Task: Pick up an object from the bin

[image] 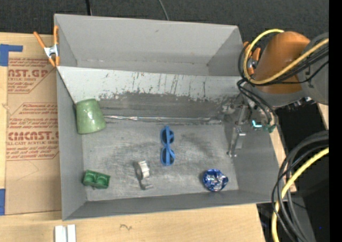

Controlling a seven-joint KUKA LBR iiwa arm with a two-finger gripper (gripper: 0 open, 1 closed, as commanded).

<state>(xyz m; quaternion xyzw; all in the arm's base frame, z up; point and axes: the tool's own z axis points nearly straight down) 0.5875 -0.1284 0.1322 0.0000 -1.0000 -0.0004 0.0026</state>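
Farthest to the left of the end effector, against the opposite wall of the grey bin, a pale green cup lies on its side. Toward the near corner on that same far side sits a small dark green block. Coming closer, a little grey metal piece rests on the floor, and then a pair of blue toy glasses lies about level with the end effector, still well apart from it. Nearest is a blue crumpled wad, close by on the near-left side of the end effector, which hangs low beside the bin's right wall. Whether it is spread or pressed together I cannot tell from where I stand, and nothing shows caught in it.

The wad looks to me like the likeliest pick. The trouble I'd expect comes from that right wall: the end effector is so close to it that a descent could scrape or jam against the metal. The wad is also lumpy and probably light, so an off-centre closing could nudge it away or let it slip free on the lift.
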